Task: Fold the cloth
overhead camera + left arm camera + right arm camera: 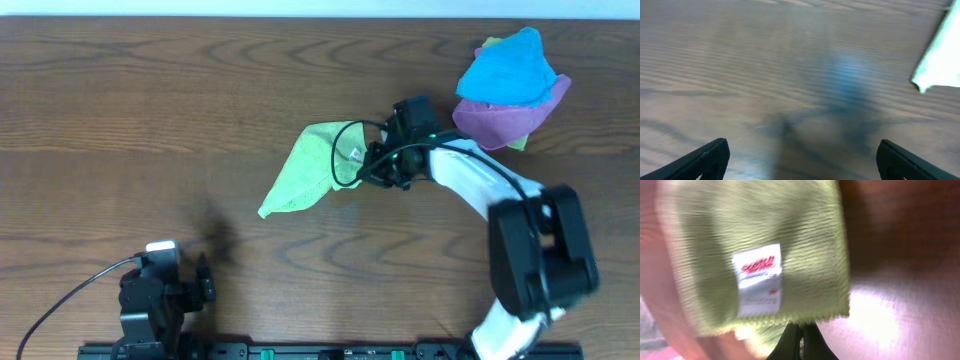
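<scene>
The lime-green cloth (307, 170) lies partly lifted at the table's middle, its lower-left corner on the wood and its right edge raised. Its white tag (353, 153) shows near the raised edge. My right gripper (372, 165) is shut on that right edge. In the right wrist view the cloth (755, 240) hangs in front of the closed fingers (801, 332), tag (757, 286) facing the camera. My left gripper (205, 280) rests near the front left edge, open and empty. In the left wrist view its fingers (802, 160) stand wide apart over bare wood, with a cloth corner (940, 60) at the far right.
A bright blue cloth (508, 68) sits on a purple cloth (500, 120) at the back right, with a bit of another green cloth under them. A black cable (70, 295) runs from the left arm's wrist to the front left.
</scene>
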Robot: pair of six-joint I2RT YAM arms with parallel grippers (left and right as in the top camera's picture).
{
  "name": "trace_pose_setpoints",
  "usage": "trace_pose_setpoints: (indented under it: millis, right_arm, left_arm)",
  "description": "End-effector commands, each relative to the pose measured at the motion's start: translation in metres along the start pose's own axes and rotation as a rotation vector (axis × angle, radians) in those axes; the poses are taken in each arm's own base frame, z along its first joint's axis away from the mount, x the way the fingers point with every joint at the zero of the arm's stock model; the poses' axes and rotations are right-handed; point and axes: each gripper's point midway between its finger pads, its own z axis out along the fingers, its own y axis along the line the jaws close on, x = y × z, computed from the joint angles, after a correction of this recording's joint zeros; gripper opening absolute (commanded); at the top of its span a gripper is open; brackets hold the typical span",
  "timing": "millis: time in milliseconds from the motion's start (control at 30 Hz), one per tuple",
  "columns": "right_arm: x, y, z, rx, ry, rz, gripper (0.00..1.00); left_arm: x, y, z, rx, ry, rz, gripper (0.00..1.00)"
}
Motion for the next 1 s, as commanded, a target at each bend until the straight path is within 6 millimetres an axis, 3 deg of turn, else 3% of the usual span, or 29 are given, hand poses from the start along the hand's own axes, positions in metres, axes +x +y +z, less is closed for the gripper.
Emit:
trace_pose_setpoints:
  millis: [0, 200, 300, 500, 733, 767, 867, 967]
  right_arm:
    - [-0.009, 0.027, -0.043, -0.058, -0.098, -0.055, 0.01]
    - [-0.013, 0.052, -0.103, -0.069, -0.262, -0.130, 0.01]
    - [-0.016, 0.054, -0.124, -0.042, -0.336, -0.150, 0.01]
    - [-0.023, 0.018, -0.144, 0.142, -0.420, -0.138, 0.01]
    - [-0.038, -0.038, -0.168, 0.428, -0.511, -0.105, 0.01]
    - [-0.039, -0.049, -0.175, 0.486, -0.529, -0.090, 0.07]
    - [-0.040, -0.068, -0.186, 0.585, -0.552, -0.061, 0.39]
    - [-0.039, -0.071, -0.187, 0.588, -0.542, -0.054, 0.55]
  left_arm:
    - [0.005, -0.020, 0.005, 0.119, 0.009, -0.009, 0.95]
    - [-0.012, -0.024, 0.004, 0.142, -0.053, -0.112, 0.96]
    - [-0.020, -0.024, 0.003, 0.148, -0.085, -0.166, 0.95]
    - [-0.042, -0.025, 0.000, 0.172, -0.163, -0.288, 0.95]
    - [-0.043, -0.026, 0.000, 0.186, -0.155, -0.419, 0.95]
    - [-0.043, -0.026, 0.000, 0.188, -0.152, -0.444, 0.95]
    - [-0.043, -0.026, 0.000, 0.191, -0.149, -0.476, 0.95]
    - [-0.042, -0.026, 0.000, 0.191, -0.148, -0.476, 0.95]
